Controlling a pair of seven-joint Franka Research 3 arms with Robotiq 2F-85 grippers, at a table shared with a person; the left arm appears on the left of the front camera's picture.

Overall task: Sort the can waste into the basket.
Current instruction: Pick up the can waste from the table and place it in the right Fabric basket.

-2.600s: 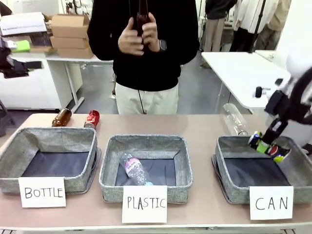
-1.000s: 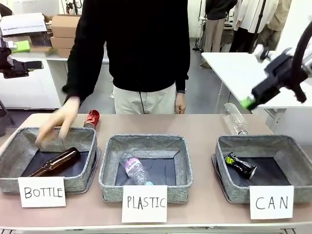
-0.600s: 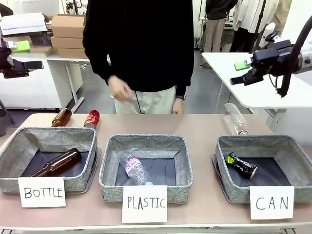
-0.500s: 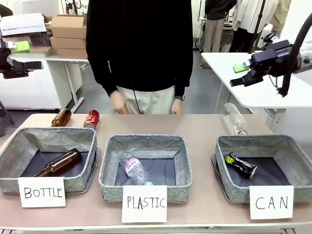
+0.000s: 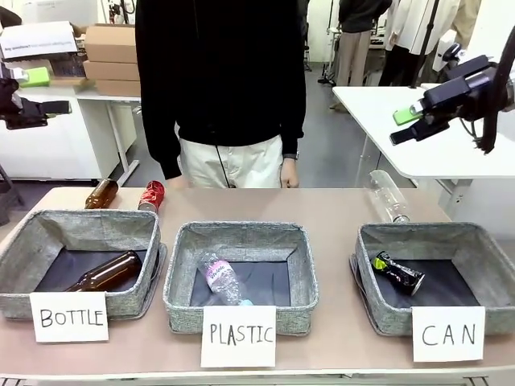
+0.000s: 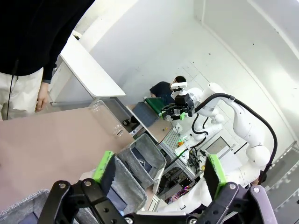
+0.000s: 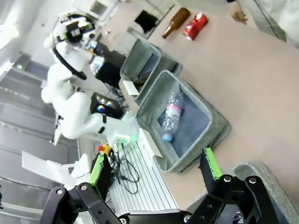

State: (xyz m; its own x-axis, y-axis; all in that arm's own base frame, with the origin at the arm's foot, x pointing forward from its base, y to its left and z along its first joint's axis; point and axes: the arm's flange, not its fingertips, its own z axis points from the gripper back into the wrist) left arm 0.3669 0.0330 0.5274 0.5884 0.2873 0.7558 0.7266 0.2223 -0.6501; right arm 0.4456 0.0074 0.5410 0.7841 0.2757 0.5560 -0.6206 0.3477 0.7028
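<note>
A crushed black can [image 5: 397, 273] with green-yellow marks lies inside the grey basket [image 5: 366, 265] whose card reads CAN. The shiny red can [image 5: 151, 195] lies on the table behind the BOTTLE basket [image 5: 24, 265], and it also shows as the red can [image 7: 195, 25] far up in the right wrist view. My right gripper [image 5: 409, 125] hangs open and empty, high above the table's right end. In its own view the right gripper [image 7: 154, 168] has nothing between the green pads. My left gripper [image 6: 159, 168] is open and empty too, held up at the far left.
A brown bottle [image 5: 101, 193] lies beside the red can, and another brown bottle [image 5: 103, 272] lies in the BOTTLE basket. The PLASTIC basket [image 5: 181, 273] holds a clear bottle [image 5: 219, 277]. A clear bottle [image 5: 386, 197] lies behind the CAN basket. A person stands at the far edge, hands [image 5: 288, 173] down.
My right gripper let the black can go into the CAN basket, then rose and swung out level. The person put a brown bottle into the BOTTLE basket and drew the hand back.
</note>
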